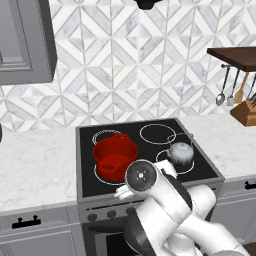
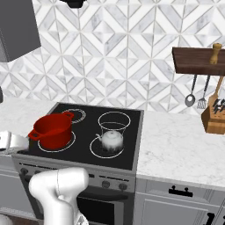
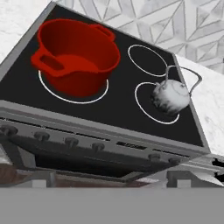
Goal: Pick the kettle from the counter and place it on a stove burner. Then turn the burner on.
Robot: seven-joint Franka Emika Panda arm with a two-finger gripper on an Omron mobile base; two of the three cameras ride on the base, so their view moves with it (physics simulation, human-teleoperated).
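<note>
The silver-grey kettle (image 1: 180, 154) (image 2: 112, 140) (image 3: 171, 96) stands upright on the front right stove burner (image 1: 162, 162) (image 2: 99, 150) (image 3: 146, 103), a thin white ring on the black cooktop. White marble counter (image 1: 35, 170) (image 2: 176, 140) (image 3: 214, 105) runs on both sides of the stove. My gripper (image 1: 121, 192) (image 2: 13, 144) hangs low in front of the stove's front left edge, well apart from the kettle and holding nothing. Its hand view looks down across the knob row (image 3: 71, 141) toward the cooktop. Its jaws stand wide.
A red two-handled pot (image 1: 115, 156) (image 2: 52, 129) (image 3: 76, 57) sits on the front left burner. Both back burners are bare. A knife block (image 1: 245, 112) (image 2: 215, 116) and hanging utensils (image 2: 197, 94) are at the far right under a wooden shelf (image 2: 197, 59).
</note>
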